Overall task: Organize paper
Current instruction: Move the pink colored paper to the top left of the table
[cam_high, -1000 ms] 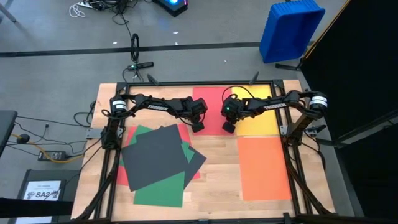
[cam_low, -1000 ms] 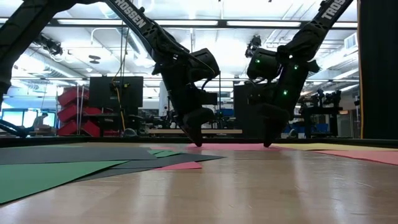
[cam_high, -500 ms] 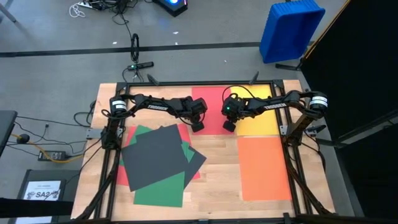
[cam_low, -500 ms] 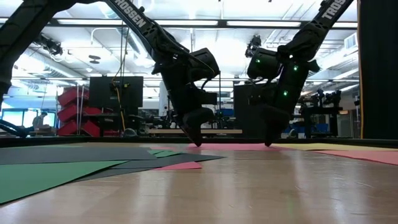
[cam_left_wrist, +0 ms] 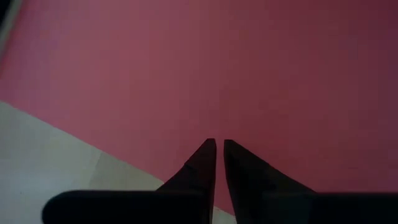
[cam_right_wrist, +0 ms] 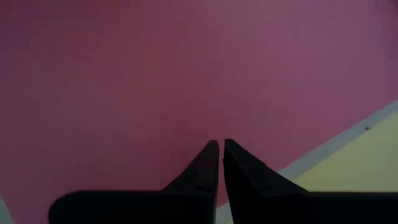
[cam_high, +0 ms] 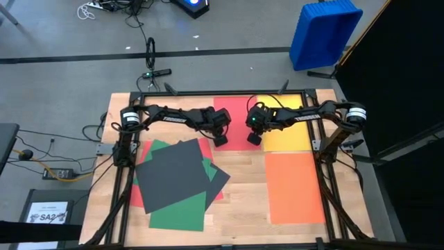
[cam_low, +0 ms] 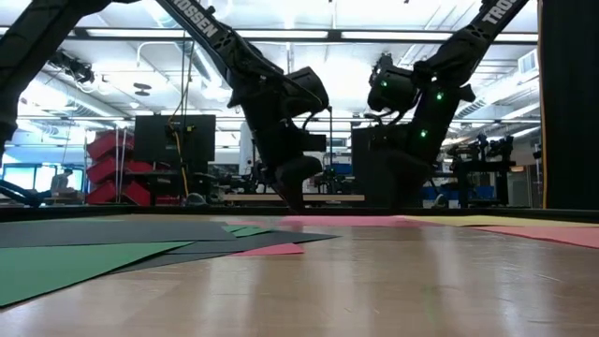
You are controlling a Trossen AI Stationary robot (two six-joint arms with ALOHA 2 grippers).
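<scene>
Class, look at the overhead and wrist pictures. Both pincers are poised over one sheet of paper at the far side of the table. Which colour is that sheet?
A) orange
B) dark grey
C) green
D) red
D: the left pincer and the right pincer both sit over the red sheet, and each wrist view is filled with red paper past the nearly touching fingers.

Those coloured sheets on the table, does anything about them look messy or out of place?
Yes. The dark grey sheets and green sheets on the table's left lie fanned and twisted over a red sheet, corners jutting out. The orange sheet and yellow sheet on the right lie flat and square to the table edges.
</scene>
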